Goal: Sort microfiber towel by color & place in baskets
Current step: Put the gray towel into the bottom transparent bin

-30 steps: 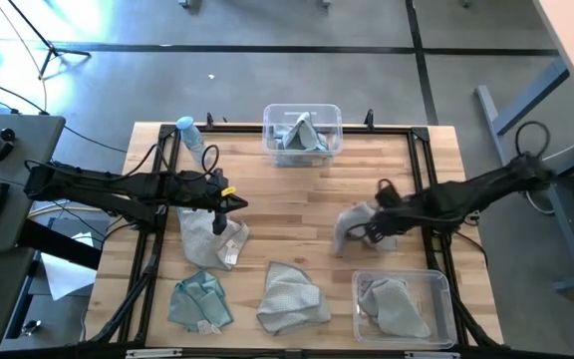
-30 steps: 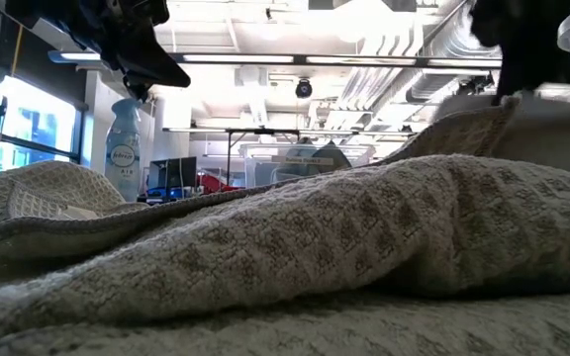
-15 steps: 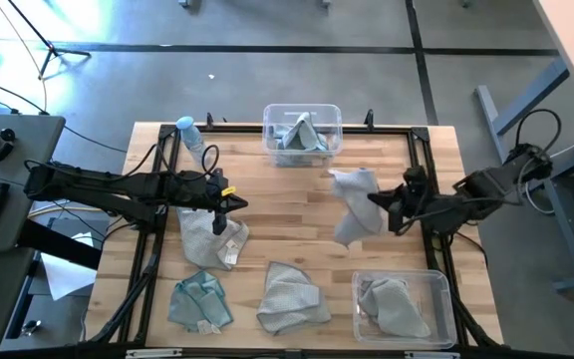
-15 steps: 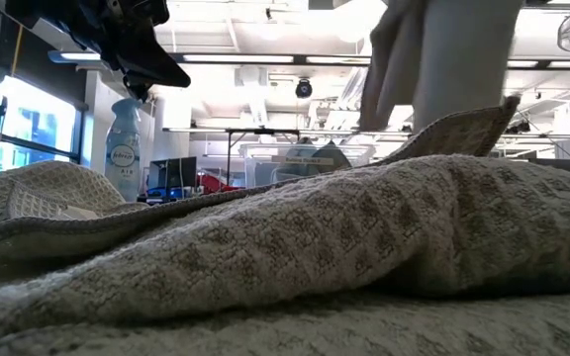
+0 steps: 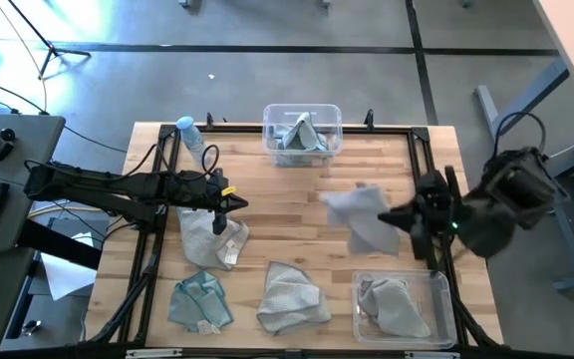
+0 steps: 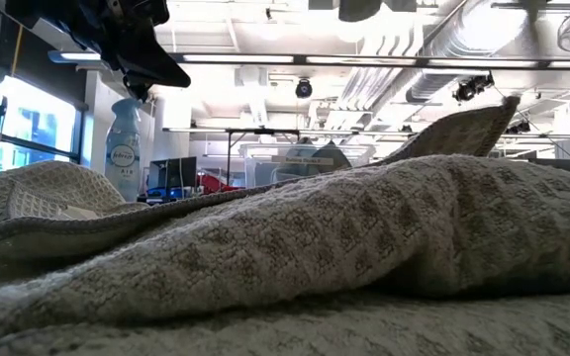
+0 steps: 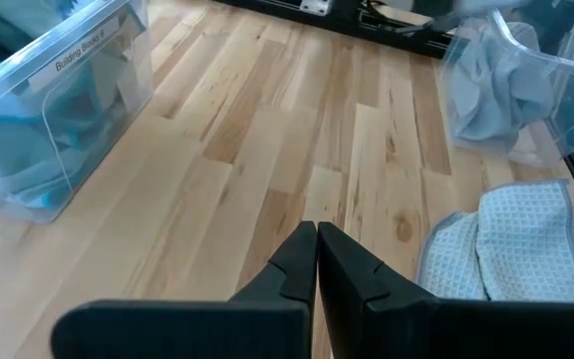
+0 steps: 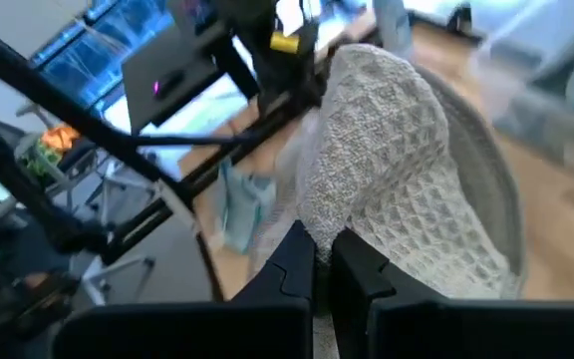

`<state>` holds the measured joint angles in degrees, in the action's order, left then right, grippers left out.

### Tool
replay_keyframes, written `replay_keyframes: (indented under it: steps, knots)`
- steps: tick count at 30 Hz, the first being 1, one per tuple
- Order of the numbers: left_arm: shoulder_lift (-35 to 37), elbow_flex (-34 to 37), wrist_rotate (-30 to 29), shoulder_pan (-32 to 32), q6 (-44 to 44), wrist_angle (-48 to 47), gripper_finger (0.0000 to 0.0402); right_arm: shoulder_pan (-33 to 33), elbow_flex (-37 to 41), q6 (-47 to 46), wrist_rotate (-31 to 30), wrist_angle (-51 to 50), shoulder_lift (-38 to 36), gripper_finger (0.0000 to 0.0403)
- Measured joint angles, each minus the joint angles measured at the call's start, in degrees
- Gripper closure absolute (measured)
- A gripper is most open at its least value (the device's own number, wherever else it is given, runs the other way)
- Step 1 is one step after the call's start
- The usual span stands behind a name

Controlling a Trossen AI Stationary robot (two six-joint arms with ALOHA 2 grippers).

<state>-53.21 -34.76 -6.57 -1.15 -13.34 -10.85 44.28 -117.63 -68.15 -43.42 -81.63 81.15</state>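
Note:
My right gripper [image 5: 405,216] is over the table's right half, shut on a pale grey microfiber towel [image 5: 359,214] that is off the wood. My left gripper [image 5: 231,204] is shut and empty, hovering above another grey towel [image 5: 210,237] on the table's left; its fingers [image 7: 317,239] point over bare wood. A blue-teal towel [image 5: 199,302] and a grey towel [image 5: 292,297] lie flat by the near edge. The far basket [image 5: 302,112] holds blue-teal cloth. The near right basket [image 5: 436,284] holds a grey towel [image 5: 392,307]. My right gripper pinches the grey towel between its two fingers at a bunched part [image 8: 339,224] of the cloth; how many layers cannot be told. The fingers come roughly level from the table's right side. The towel is lifted clear and spreads out past the fingertips toward the table's left.
A light-blue air freshener bottle stands at the far left corner. The grey towel by the near edge [image 6: 295,257] fills the low view. Bare wood [image 5: 287,199] lies mid-table between the arms. A black frame runs along the table's edges.
My right gripper has risen and drawn back toward the table's right edge, staying shut on the grey towel. The towel lay bunched on the table a second ago; now it is lifted clear and has swung out flat. The left arm has kept still.

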Motion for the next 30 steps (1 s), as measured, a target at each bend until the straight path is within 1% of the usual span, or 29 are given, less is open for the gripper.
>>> replay_keyframes:
  steps: [3, 4, 7, 9, 10, 14, 16, 18, 23, 25, 26, 30]
  knots:
    - [0.0, 0.0, -0.19, 0.0, 0.42, 0.0, 0.0401, 4.43, -8.52, -9.04, 0.11, -8.57, 5.31, 0.0403]
    - [0.0, 0.0, -0.2, 0.0, 0.42, 0.0, 0.0401, 5.83, -10.65, -10.87, 0.27, -8.62, 6.83, 0.0403]
    - [-0.02, 0.0, -0.24, 0.0, 0.68, 0.0, 0.0401, 10.17, -15.31, -11.98, 1.36, -6.92, 10.22, 0.0403]
    - [-0.02, 0.0, -0.26, 0.0, 1.01, 0.02, 0.0401, 13.12, -17.56, -17.46, 1.27, -8.06, 12.22, 0.0403]
    - [-0.02, 0.0, -0.26, 0.0, 1.01, 0.11, 0.0401, 14.59, -16.86, -20.84, 1.64, -8.3, 12.26, 0.0403]
    - [-0.02, 0.0, -0.29, 0.0, 1.01, 0.49, 0.0401, 18.36, -10.85, -35.57, 6.44, -8.41, 12.39, 0.0403]
    - [-0.02, 0.0, -0.29, 0.0, 1.03, 0.52, 0.0401, 19.01, -6.92, -40.47, 10.39, -8.35, 12.38, 0.0403]
    - [-0.02, 0.0, -0.29, 0.0, 1.03, 0.52, 0.0401, 18.86, -2.36, -45.07, 17.43, -8.36, 12.35, 0.0403]
    - [-0.02, 0.0, -0.26, 0.0, 1.26, 1.41, 0.0401, 18.94, 8.4, -55.36, 38.43, -8.48, 12.39, 0.0403]
    - [-0.02, 0.0, -0.23, 0.0, 1.6, 1.96, 0.0401, 19.31, 11.49, -58.19, 44.93, -8.43, 12.39, 0.0403]
    - [-0.02, 0.0, -0.22, 0.0, 1.6, 2.18, 0.0401, 19.42, 12.75, -59.18, 46.6, -8.43, 12.39, 0.0403]
    - [-0.02, -0.01, -0.08, 0.0, 1.5, 2.75, 0.0401, 19.21, 16.02, -59.97, 49.4, -8.4, 12.39, 0.0403]
